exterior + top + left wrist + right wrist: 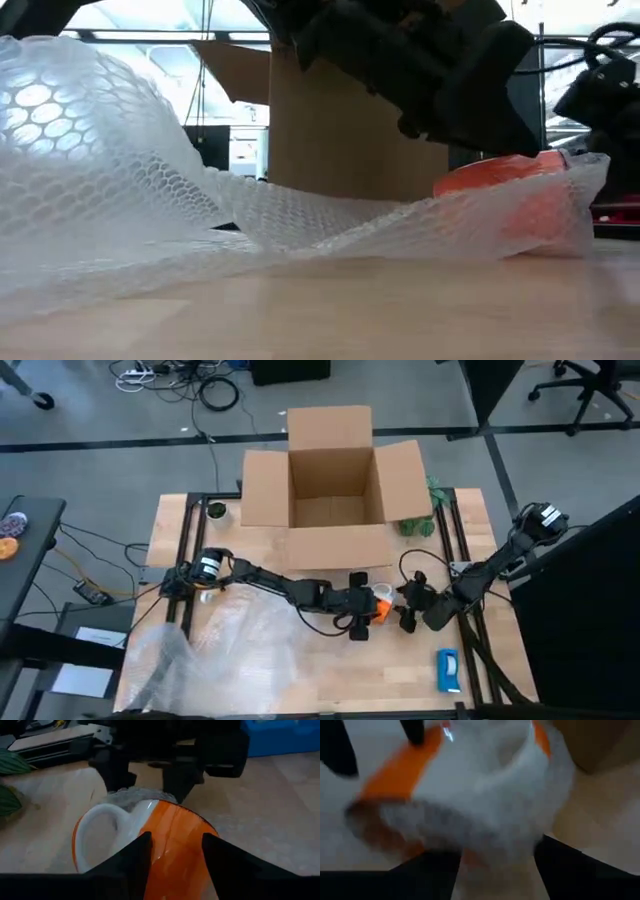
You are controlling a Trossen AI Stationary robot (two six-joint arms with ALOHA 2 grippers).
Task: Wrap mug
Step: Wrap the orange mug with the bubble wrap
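**Bubble wrap going around the mug**

Nearest me, the clear bubble wrap sheet (pixel 120 200) spreads across the near-left of the wooden table (pixel 300 690). Its right end lies under the small orange ceramic mug (pixel 381 607) at table centre, near the open cardboard box (pixel 335 480). My left gripper (pixel 172 852) straddles the mug, fingers apart. My right gripper (pixel 495 865), also spread, faces the wrapped side. Best steady the mug and pull the sheet snug.
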